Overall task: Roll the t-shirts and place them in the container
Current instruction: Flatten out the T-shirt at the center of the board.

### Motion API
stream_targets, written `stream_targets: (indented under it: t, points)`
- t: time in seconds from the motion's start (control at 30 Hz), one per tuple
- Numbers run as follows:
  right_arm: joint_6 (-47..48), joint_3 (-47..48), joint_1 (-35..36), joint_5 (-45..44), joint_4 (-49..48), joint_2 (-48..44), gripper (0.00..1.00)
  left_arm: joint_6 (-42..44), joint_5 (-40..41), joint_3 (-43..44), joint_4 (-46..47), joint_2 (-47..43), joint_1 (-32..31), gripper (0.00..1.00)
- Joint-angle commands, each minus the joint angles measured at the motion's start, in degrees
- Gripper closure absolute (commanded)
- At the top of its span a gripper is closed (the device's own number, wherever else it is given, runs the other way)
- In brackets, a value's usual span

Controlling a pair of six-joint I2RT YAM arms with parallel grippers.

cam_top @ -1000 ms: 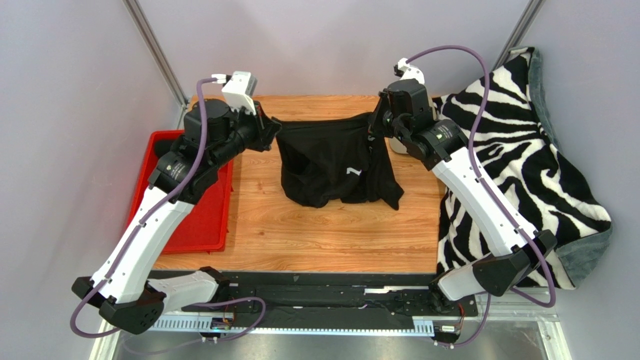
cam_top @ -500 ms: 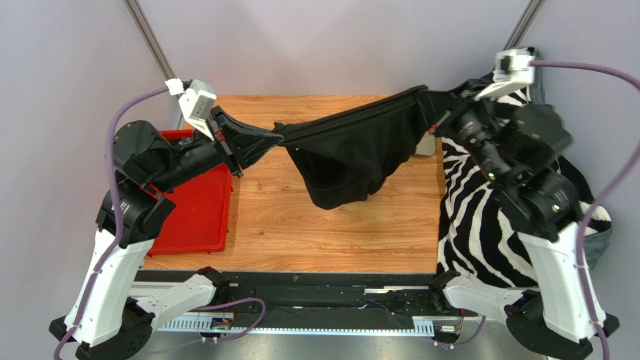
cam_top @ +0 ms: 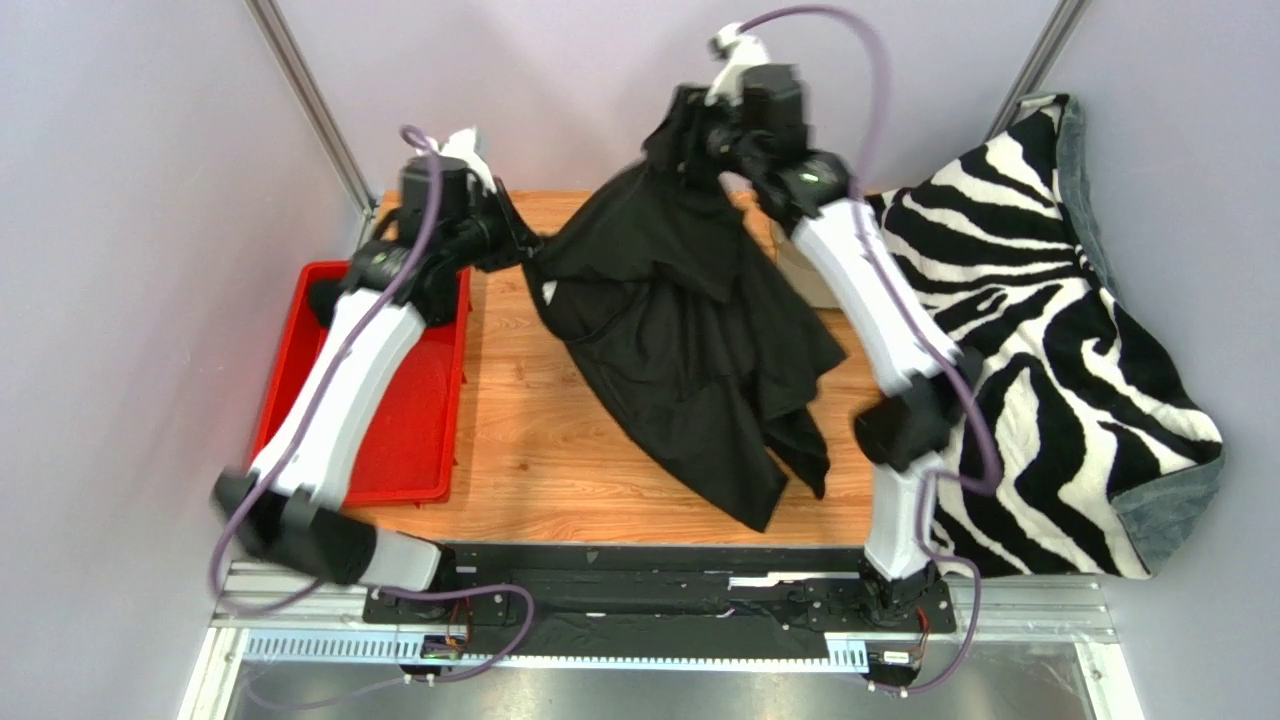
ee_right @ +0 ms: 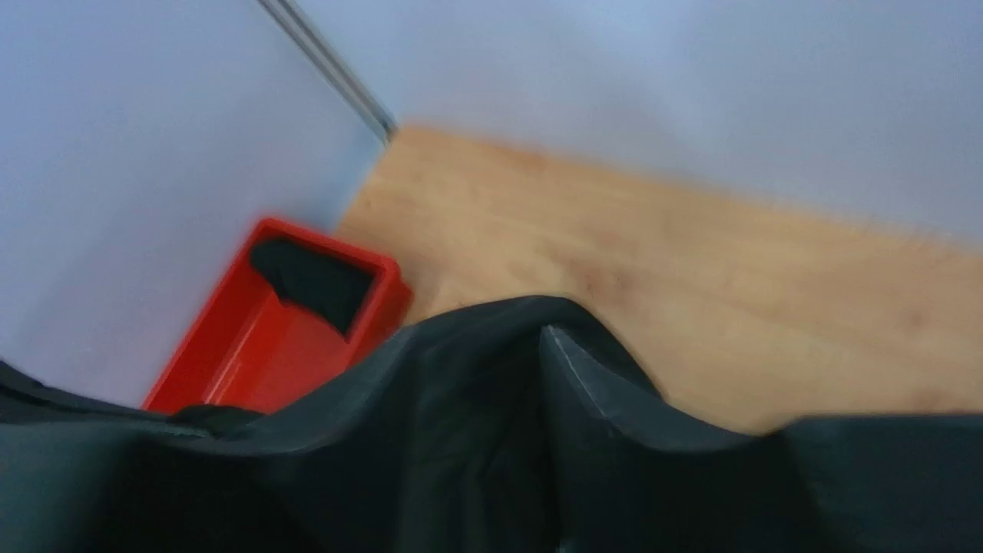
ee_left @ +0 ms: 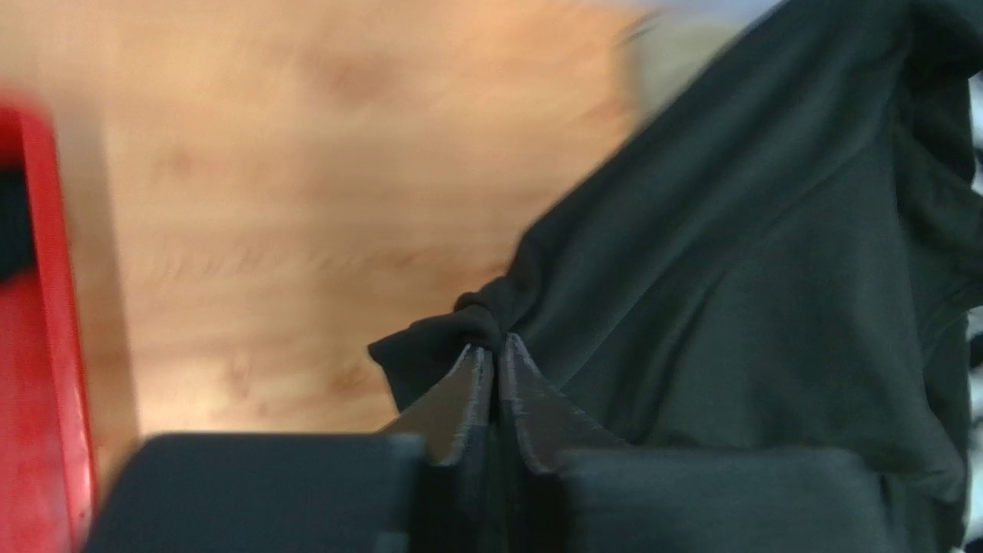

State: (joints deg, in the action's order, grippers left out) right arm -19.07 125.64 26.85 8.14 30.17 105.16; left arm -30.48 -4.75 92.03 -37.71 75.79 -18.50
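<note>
One black t-shirt (cam_top: 691,345) hangs from both my grippers above the wooden table (cam_top: 601,465) and trails diagonally toward the near edge. At its left corner my left gripper (cam_top: 523,252) pinches a bunched fold; in the left wrist view the left gripper (ee_left: 498,346) has both tips pressed together on the t-shirt (ee_left: 750,265). My right gripper (cam_top: 694,147) is raised at the back centre with the shirt's top draped from it. In the right wrist view the t-shirt (ee_right: 439,438) covers the jaws, and only one finger (ee_right: 571,363) edge shows.
A red tray (cam_top: 383,420) lies at the table's left; it shows as the red tray (ee_right: 265,346) with something black in its far corner. A zebra-striped blanket (cam_top: 1052,345) covers the right side. Grey walls close the back.
The shirt was stretched taut between both grippers. Now the right gripper has swung left to the back centre and risen, and the cloth hangs long and loose. The left gripper moved back.
</note>
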Motion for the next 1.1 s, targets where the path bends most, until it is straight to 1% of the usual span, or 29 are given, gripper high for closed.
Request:
stream_targets:
  t: [0.0, 0.03, 0.07, 0.1, 0.13, 0.17, 0.2, 0.23, 0.27, 0.3, 0.33, 0.37, 0.4, 0.43, 0.47, 0.53, 0.63, 0.67, 0.7, 0.8, 0.9, 1.07]
  points:
    - [-2.72, 16.09, -2.15, 8.73, 10.58, 19.26, 0.33, -4.24, -5.77, -8.00, 0.10, 10.42, 7.50, 0.69]
    - [-2.55, 19.17, -2.07, 8.30, 16.52, 20.94, 0.32, -3.54, -5.88, -8.96, 0.79, 10.43, 7.69, 0.42]
    - [-2.38, 19.81, -1.89, 7.68, 17.98, 21.48, 0.32, -2.93, -5.62, -12.28, 1.58, 8.17, 7.69, 0.33]
    - [-2.20, 14.68, -1.89, 4.81, 18.43, 19.05, 0.30, -2.22, -5.44, -14.31, 3.77, 6.41, 7.69, 0.27]
    - [-2.55, 10.19, -1.72, 2.95, 16.60, 16.85, 0.30, -2.04, -5.18, -16.33, 3.96, 4.65, 7.69, 0.21]
    - [-2.90, 5.45, -1.71, 1.19, 15.11, 13.78, 0.30, -1.95, -5.35, -19.57, 3.62, 1.59, 7.69, 0.21]
    - [-3.25, -5.30, -1.89, -2.22, 13.61, 8.10, 0.29, -2.30, -6.31, -21.52, 2.83, 0.25, 7.69, 0.21]
    - [-3.78, -10.02, -1.80, -3.64, 10.90, 4.91, 0.29, -3.09, -7.71, -23.89, 3.00, -2.55, 7.52, 0.22]
    - [-5.09, -15.72, -1.80, -4.79, 9.48, 2.18, 0.29, -3.96, -9.12, -29.31, 3.52, -4.05, 6.82, 0.23]
    - [-6.06, -20.39, -1.72, -6.63, 6.85, -0.37, 0.29, -5.80, -8.96, -32.06, 4.13, -5.55, 6.20, 0.25]
    - [-6.94, -30.01, -1.63, -7.43, 5.35, -5.62, 0.30, -6.78, -8.17, -34.87, 4.66, -8.52, 5.41, 0.29]
    - [-8.42, -34.28, -1.54, -8.05, 3.86, -7.76, 0.30, -8.00, -6.16, -39.95, 5.28, -9.94, 3.32, 0.32]
    - [-9.48, -37.98, -1.54, -11.53, 2.54, -10.22, 0.31, -10.19, -5.19, -42.26, 6.94, -11.26, 1.99, 0.34]
    - [-10.54, -45.15, -1.45, -12.53, 0.78, -13.55, 0.31, -11.34, -3.70, -43.94, 7.30, -12.67, 0.67, 0.36]
    - [-11.24, -47.92, -1.36, -13.06, -0.28, -15.32, 0.32, -12.23, -1.16, -46.56, 7.56, -12.77, -1.52, 0.38]
    - [-11.86, -54.42, -1.45, -15.69, -1.43, -18.57, 0.32, -14.69, 0.62, -48.51, 8.09, -11.99, -2.68, 0.41]
    - [-12.40, -58.66, -1.36, -18.07, -2.05, -19.91, 0.31, -16.89, -0.08, -52.03, 12.04, -10.58, -3.38, 0.42]
    - [-12.57, -60.67, -1.36, -18.77, -1.96, -20.00, 0.31, -17.07, 0.27, -52.47, 12.83, -9.97, -3.90, 0.42]
    - [-13.01, -61.48, -1.36, -20.86, -1.70, -19.91, 0.31, -17.16, 0.71, -52.48, 13.97, -9.18, -4.17, 0.42]
    - [-13.62, -63.76, -2.15, -23.34, -1.61, -19.21, 0.31, -17.07, 1.06, -52.21, 16.08, -5.66, -4.35, 0.40]
    - [-14.15, -64.99, -3.20, -24.14, -2.22, -17.81, 0.31, -17.33, 1.68, -52.04, 18.28, -2.58, -4.44, 0.37]
    - [-14.50, -66.49, -4.79, -23.79, -3.28, -16.75, 0.32, -17.33, 2.64, -51.42, 20.05, 1.20, -4.53, 0.37]
